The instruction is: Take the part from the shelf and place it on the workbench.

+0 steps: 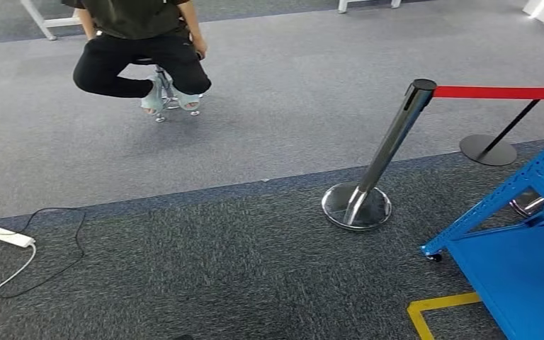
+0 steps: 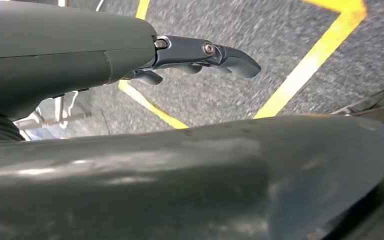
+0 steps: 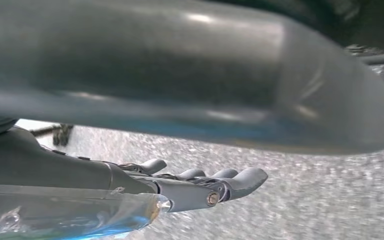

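Grey carpet covers the floor. At the right edge stands a blue shelf, with yellow floor tape by its corner. A chrome post with a red belt stands just to the left of it. A person sits on a stool farther off. A white power strip lies left. The left hand hangs with fingers loosely extended, holding nothing; the right hand likewise. The part cannot be made out.

The blue shelf ran off the head view's right edge, the seated person was cropped above the chest, and both wrist views were blurred.
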Controlling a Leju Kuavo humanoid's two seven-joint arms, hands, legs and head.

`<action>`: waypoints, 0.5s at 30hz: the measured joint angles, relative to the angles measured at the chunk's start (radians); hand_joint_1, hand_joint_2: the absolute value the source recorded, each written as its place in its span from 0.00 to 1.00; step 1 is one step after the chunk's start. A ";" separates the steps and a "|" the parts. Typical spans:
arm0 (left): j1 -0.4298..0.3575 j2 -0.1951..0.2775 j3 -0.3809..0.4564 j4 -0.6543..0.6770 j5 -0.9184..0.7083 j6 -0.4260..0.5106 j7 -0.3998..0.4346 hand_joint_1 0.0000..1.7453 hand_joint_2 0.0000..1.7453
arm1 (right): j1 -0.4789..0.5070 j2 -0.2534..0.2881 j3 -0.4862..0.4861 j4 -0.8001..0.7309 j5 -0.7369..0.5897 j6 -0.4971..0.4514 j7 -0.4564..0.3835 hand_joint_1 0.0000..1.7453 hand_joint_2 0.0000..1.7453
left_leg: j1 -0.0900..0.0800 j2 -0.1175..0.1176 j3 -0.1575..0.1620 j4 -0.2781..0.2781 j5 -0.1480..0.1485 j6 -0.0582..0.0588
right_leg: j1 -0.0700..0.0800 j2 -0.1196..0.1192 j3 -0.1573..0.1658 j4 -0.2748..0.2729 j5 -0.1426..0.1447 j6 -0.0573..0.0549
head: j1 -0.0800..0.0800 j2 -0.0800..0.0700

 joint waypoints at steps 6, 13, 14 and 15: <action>-0.004 0.000 0.000 0.000 0.001 -0.002 0.007 0.00 0.00 | 0.006 0.000 -0.006 -0.002 -0.004 0.000 0.000 0.00 0.00 | 0.007 -0.036 0.102 -0.247 0.120 0.040 | -0.004 0.019 -0.048 0.054 -0.025 0.046 | 0.004 0.000; 0.001 0.002 0.000 0.000 0.002 -0.001 0.004 0.00 0.00 | 0.004 0.000 -0.010 -0.002 -0.007 -0.003 0.001 0.00 0.00 | -0.004 0.067 0.119 -0.247 0.106 0.047 | -0.001 -0.084 -0.094 0.173 -0.050 0.046 | 0.011 0.000; 0.000 0.002 0.000 0.000 0.002 -0.001 0.003 0.00 0.00 | 0.003 0.000 -0.012 -0.002 -0.009 -0.004 0.003 0.00 0.00 | -0.007 0.078 0.124 -0.247 0.101 0.043 | 0.003 -0.106 -0.054 0.102 -0.025 0.043 | 0.011 0.000; 0.000 0.002 0.000 0.000 0.002 -0.001 0.002 0.00 0.00 | 0.001 0.000 -0.013 -0.002 -0.009 -0.005 0.004 0.00 0.00 | -0.009 0.087 0.129 -0.246 0.097 0.038 | 0.006 -0.122 -0.024 0.048 -0.008 0.037 | 0.011 0.000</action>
